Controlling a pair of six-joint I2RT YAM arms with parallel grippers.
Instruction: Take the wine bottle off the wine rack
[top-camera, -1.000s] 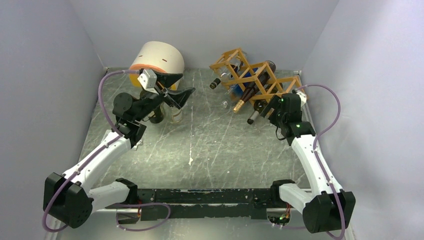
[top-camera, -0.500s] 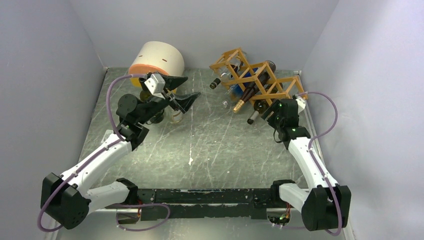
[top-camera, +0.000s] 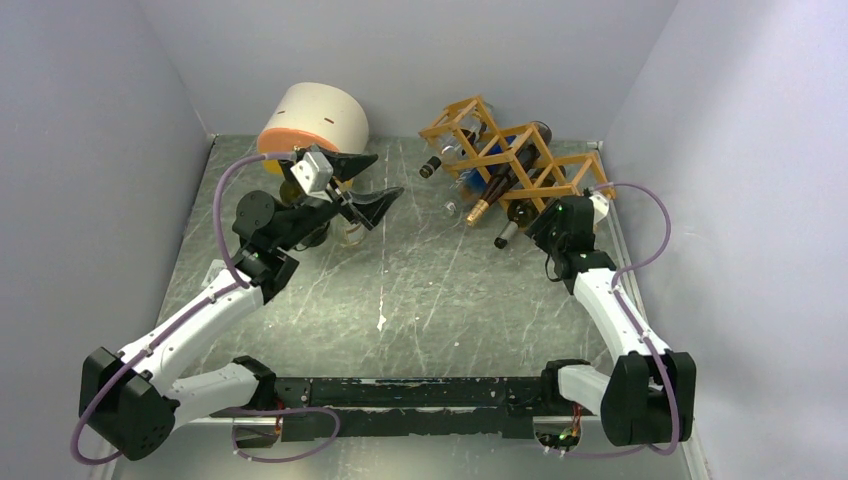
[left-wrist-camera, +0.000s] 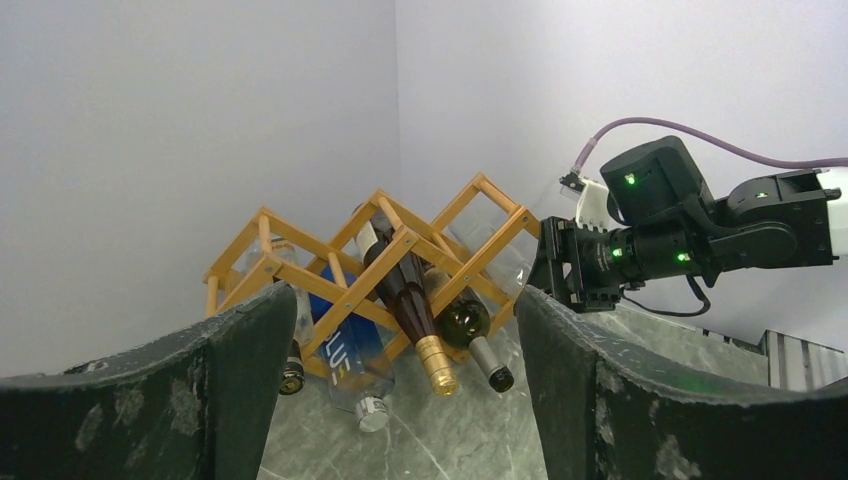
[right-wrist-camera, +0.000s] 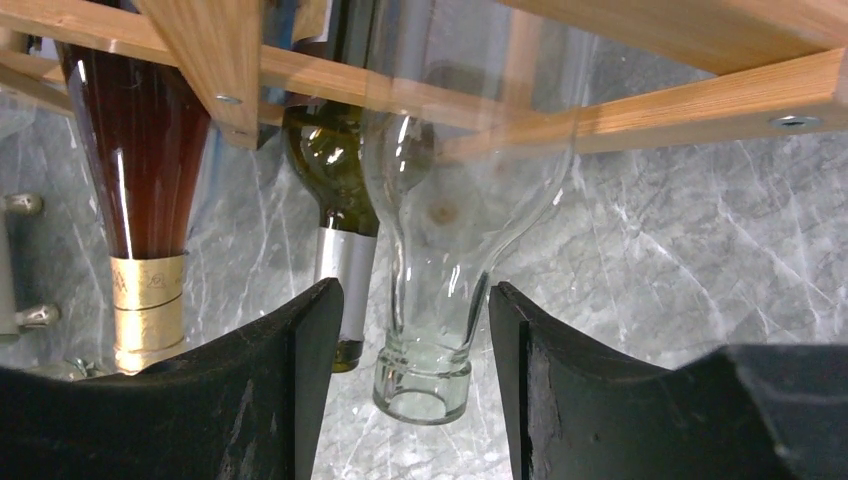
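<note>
Right gripper (right-wrist-camera: 415, 330), half spread, straddles the clear bottle (right-wrist-camera: 440, 250) neck below the rack (right-wrist-camera: 690, 110), slim gaps showing. Left gripper (left-wrist-camera: 400, 310) gapes wide, holding nothing, well left of the rack.

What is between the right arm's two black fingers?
The neck of a clear glass bottle, sticking out of the wooden rack. The right gripper straddles it, seen in the right wrist view.

Soft, even overhead light filled the space between pale walls (top-camera: 420, 60), faint diffuse shadows lay on the bench (top-camera: 420, 290), pale reflections streaked the clear wine bottle (right-wrist-camera: 440, 230), close wrist views were sharp.
</note>
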